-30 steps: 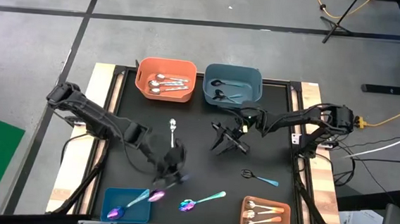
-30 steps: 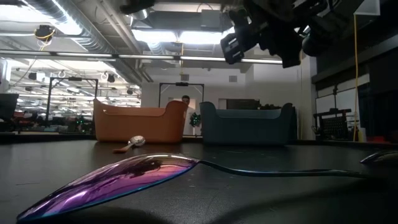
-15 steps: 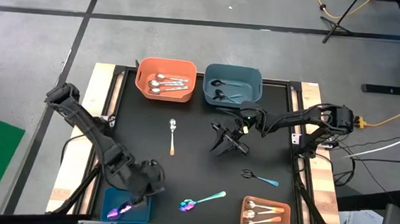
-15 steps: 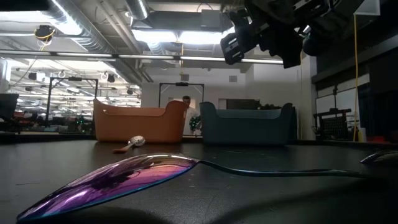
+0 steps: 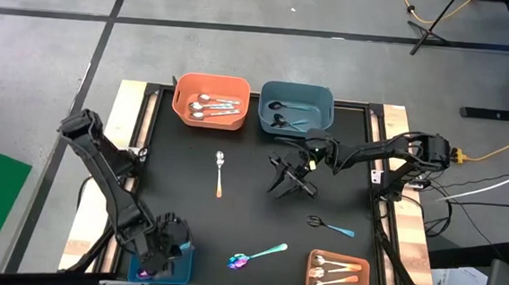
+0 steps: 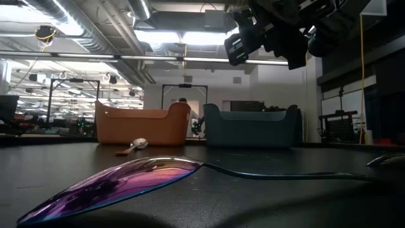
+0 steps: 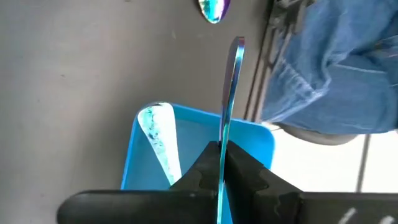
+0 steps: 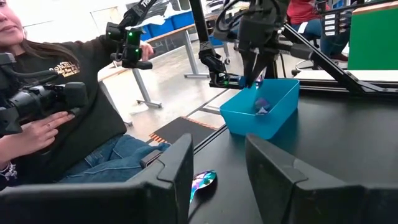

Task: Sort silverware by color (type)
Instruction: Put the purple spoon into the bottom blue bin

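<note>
Left gripper (image 5: 158, 260) has swung from mid-tabletop down over the near-left blue bin (image 5: 183, 265); fingers clamped on an iridescent teal-handled spoon (image 7: 229, 118), another already lying inside. Release looks imminent, adding one to that colour group. Left loose on the tabletop (image 5: 252, 178): orange-handled spoon (image 5: 219, 172), second iridescent spoon (image 5: 256, 255), black fork with teal handle (image 5: 329, 225). Right gripper (image 5: 290, 178) hovers unchanged mid-tabletop, fingers apart, empty. Far orange bin (image 5: 178, 101), far blue-grey bin (image 5: 327, 103) and near orange bin (image 5: 364, 278) each hold sorted spoons
</note>
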